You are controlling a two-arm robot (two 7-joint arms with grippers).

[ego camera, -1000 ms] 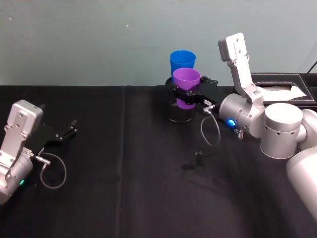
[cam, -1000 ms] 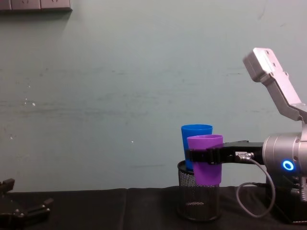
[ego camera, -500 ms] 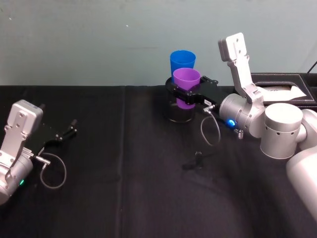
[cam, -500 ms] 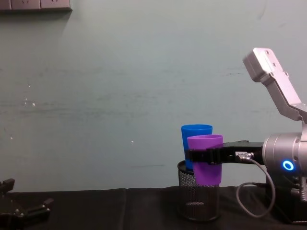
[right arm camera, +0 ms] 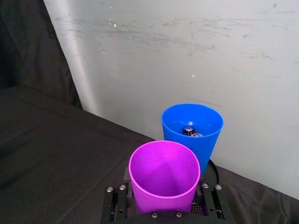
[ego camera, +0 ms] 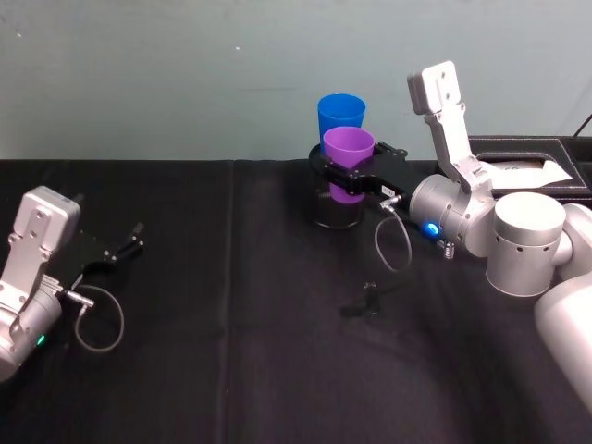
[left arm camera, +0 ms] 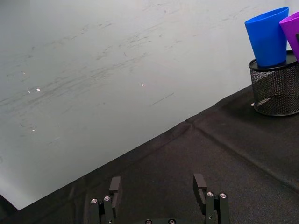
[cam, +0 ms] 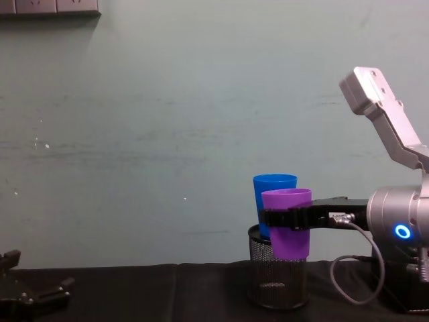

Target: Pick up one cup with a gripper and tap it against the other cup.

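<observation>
My right gripper [ego camera: 349, 177] [cam: 287, 219] [right arm camera: 163, 207] is shut on the purple cup [ego camera: 348, 159] [cam: 288, 218] [right arm camera: 164, 177] and holds it in the air, upright, just in front of the blue cup [ego camera: 340, 116] [cam: 273, 201] [right arm camera: 192, 128]. The blue cup stands on a black wire-mesh holder [ego camera: 334, 212] [cam: 275, 275] [left arm camera: 275, 89] at the table's back middle. The two cups sit very close; whether they touch is unclear. Small metal items lie inside the blue cup. My left gripper [ego camera: 129, 244] [left arm camera: 160, 186] rests open low over the table at the far left.
A black cloth covers the table [ego camera: 240, 351]. A dark tray [ego camera: 532, 162] with a white sheet stands at the back right. A small dark object [ego camera: 369, 298] lies mid-table. A pale wall rises right behind the cups.
</observation>
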